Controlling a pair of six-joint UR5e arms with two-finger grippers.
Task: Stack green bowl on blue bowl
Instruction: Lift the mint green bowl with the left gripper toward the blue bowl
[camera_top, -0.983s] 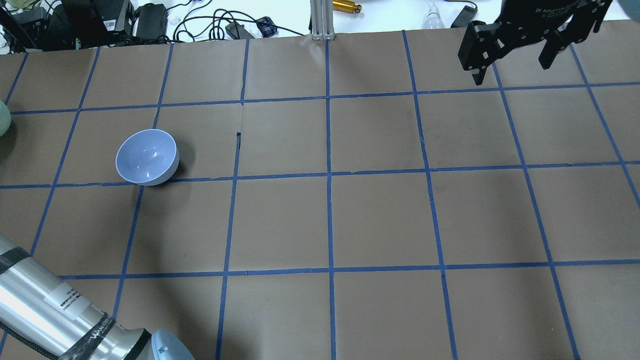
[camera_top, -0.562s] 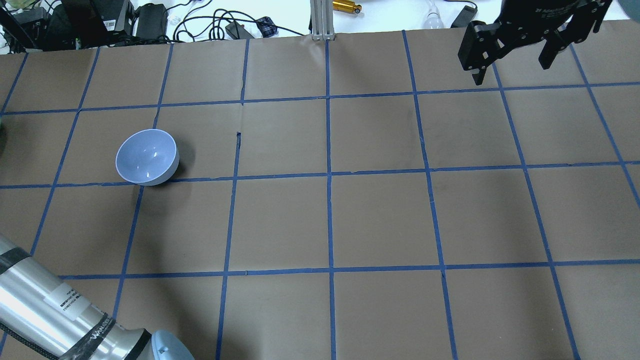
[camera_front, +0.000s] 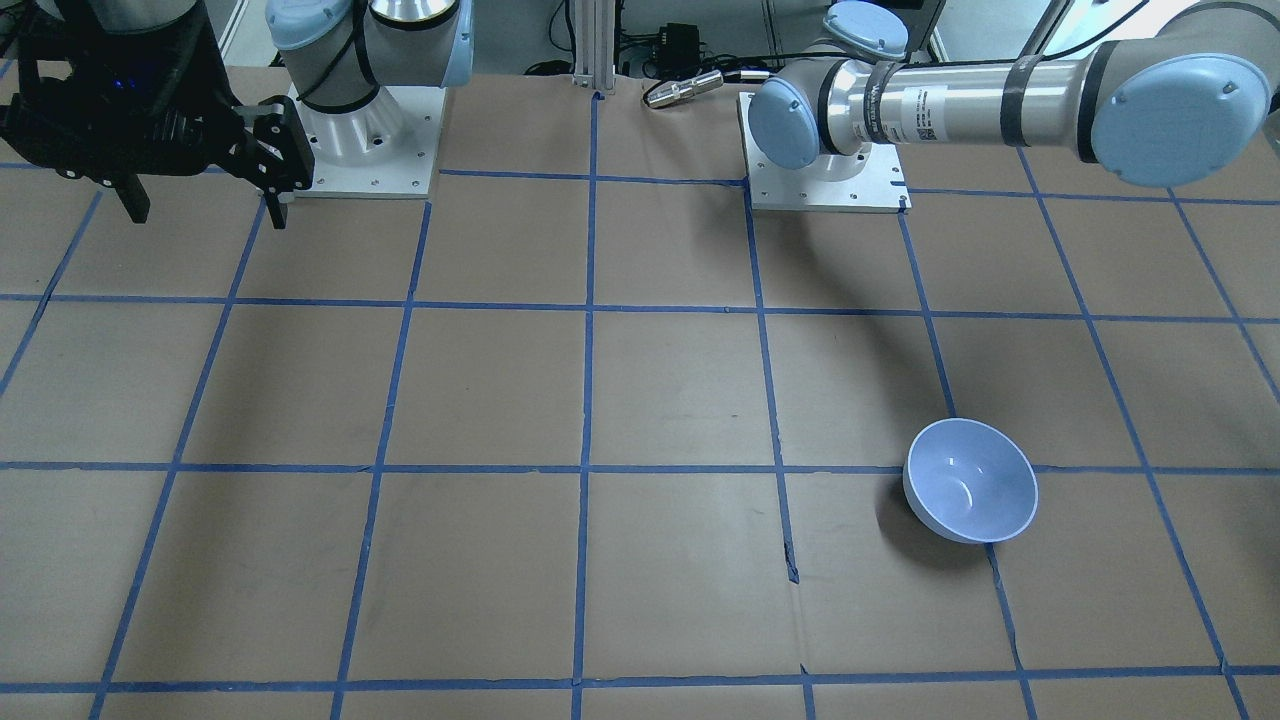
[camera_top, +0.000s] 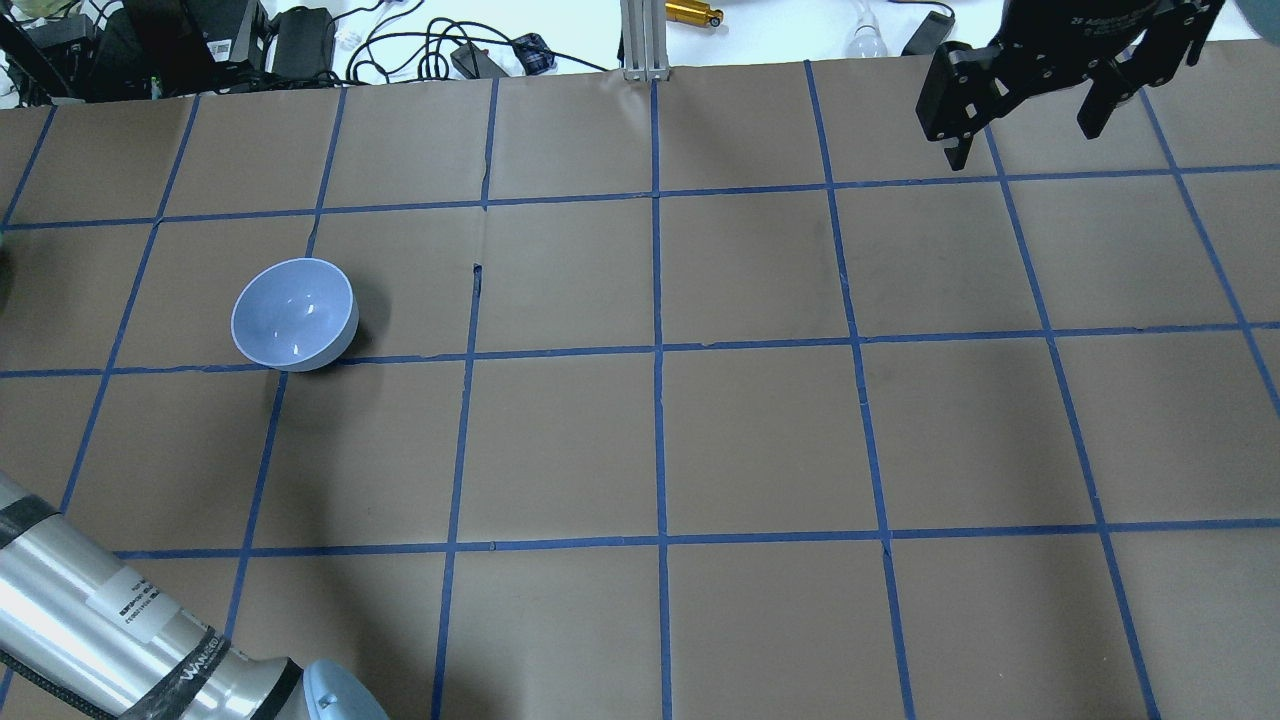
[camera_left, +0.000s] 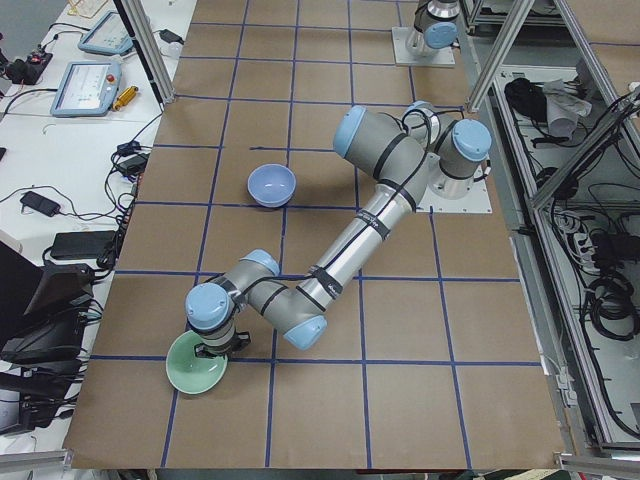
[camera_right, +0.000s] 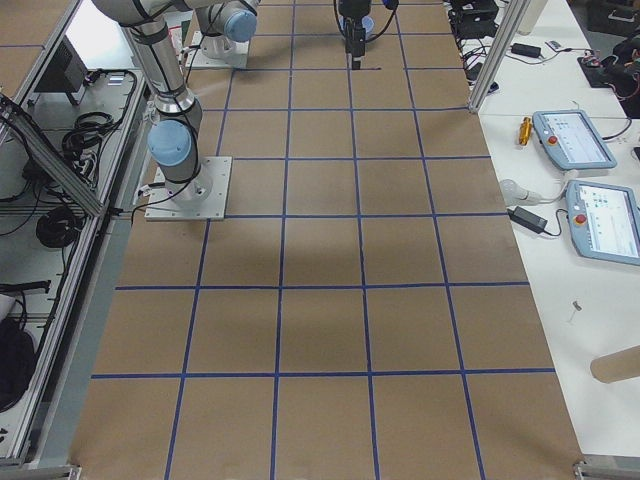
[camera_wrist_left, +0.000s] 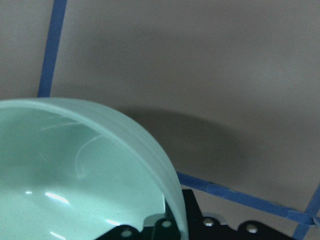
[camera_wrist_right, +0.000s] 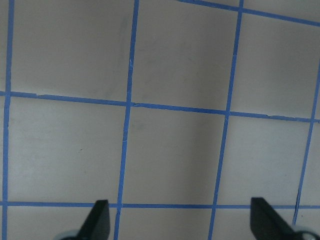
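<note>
The blue bowl (camera_top: 295, 315) stands upright and empty on the table's left half; it also shows in the front view (camera_front: 970, 492) and the left side view (camera_left: 271, 184). The green bowl (camera_left: 192, 368) is near the table's left end, outside the overhead view. My left gripper (camera_left: 215, 352) is at its rim, shut on it. The left wrist view shows the mint bowl (camera_wrist_left: 60, 175) close up, with its shadow on the paper below. My right gripper (camera_top: 1022, 138) is open and empty at the far right, high above the table.
Brown paper with a blue tape grid (camera_top: 660, 350) covers the table. My left arm's silver forearm (camera_top: 90, 620) crosses the near left corner. Cables and boxes (camera_top: 200, 40) lie beyond the far edge. An aluminium post (camera_top: 645, 40) stands at the far middle.
The sliver of green bowl at the overhead view's left edge has slid out of view to the left. The blue bowl and the right gripper have not moved.
</note>
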